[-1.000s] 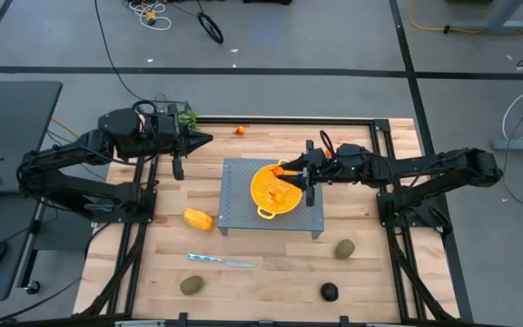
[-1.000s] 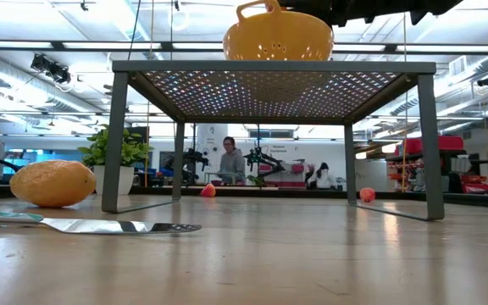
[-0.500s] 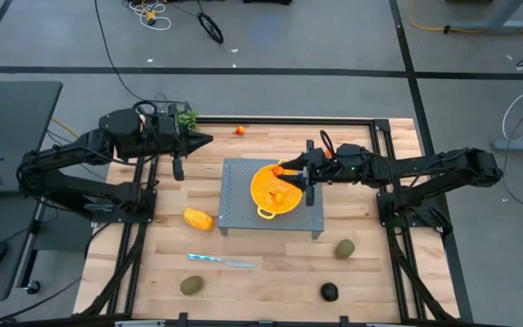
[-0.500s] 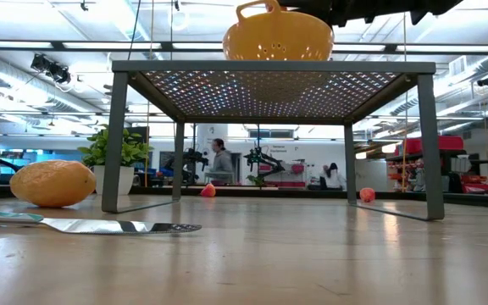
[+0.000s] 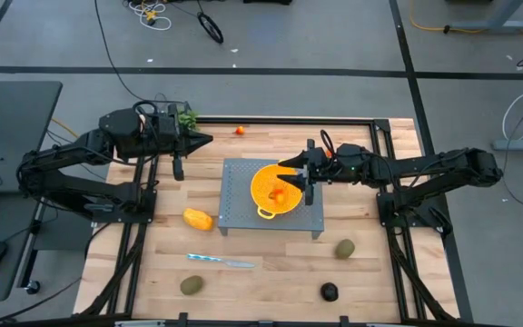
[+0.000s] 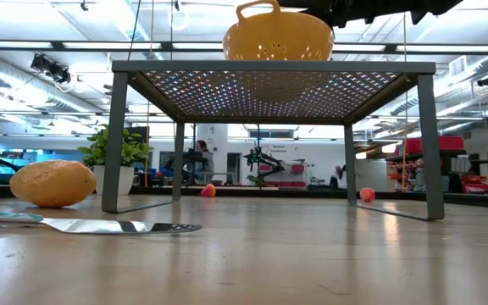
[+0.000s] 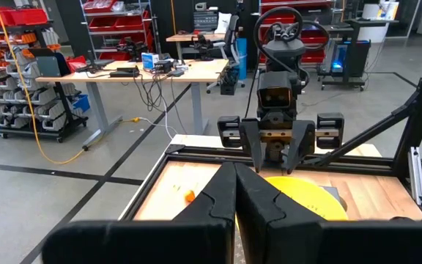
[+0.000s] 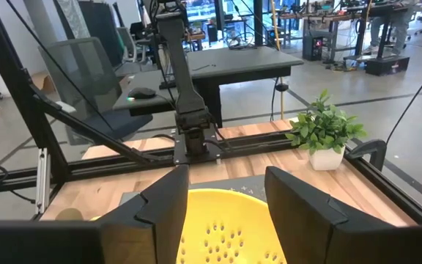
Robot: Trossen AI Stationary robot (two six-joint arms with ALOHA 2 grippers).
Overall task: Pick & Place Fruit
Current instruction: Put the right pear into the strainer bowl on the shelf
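Nearest edge of table (image 5: 271, 272): black fruit (image 5: 330, 292) and green oval (image 5: 191, 285), knife (image 5: 221, 262) between; 2nd oval (image 5: 344, 249) a bit further in. Ovals prob firm, slightly fuzzy, so pinch across short axis. Yellow-orange oblong (image 5: 198, 219) beside rack (image 5: 234, 209), heaviest, grip mid-body. In colander (image 5: 275, 188) on rack: small orange-red balls (image 5: 280, 192), light, smooth, likely to roll. Right gripper (image 5: 296, 174) over colander, fingers apart, nothing held. Left gripper (image 5: 203, 139) clenched, empty, by plant (image 5: 186, 117). One ball (image 5: 240, 130) at far edge
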